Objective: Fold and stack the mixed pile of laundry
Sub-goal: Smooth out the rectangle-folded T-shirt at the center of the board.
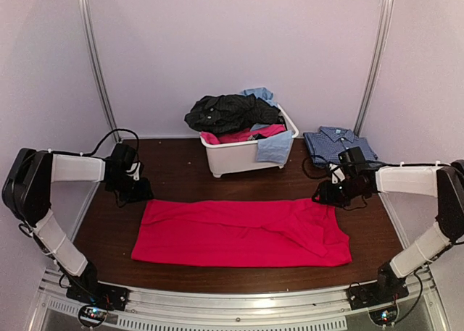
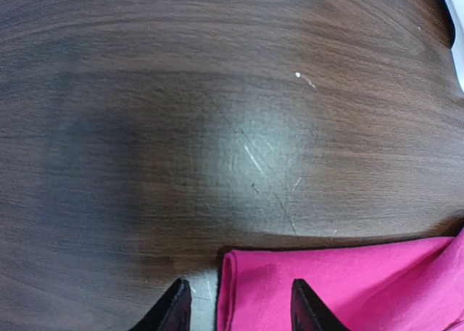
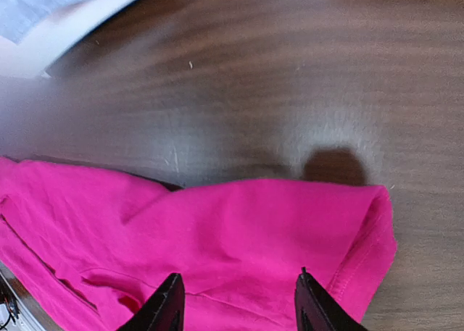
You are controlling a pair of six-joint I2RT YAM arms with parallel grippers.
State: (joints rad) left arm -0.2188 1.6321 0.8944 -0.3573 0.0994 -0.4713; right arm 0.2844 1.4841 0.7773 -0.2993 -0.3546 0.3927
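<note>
No text, label, brand, number or sign can be read in any of the three views.
</note>
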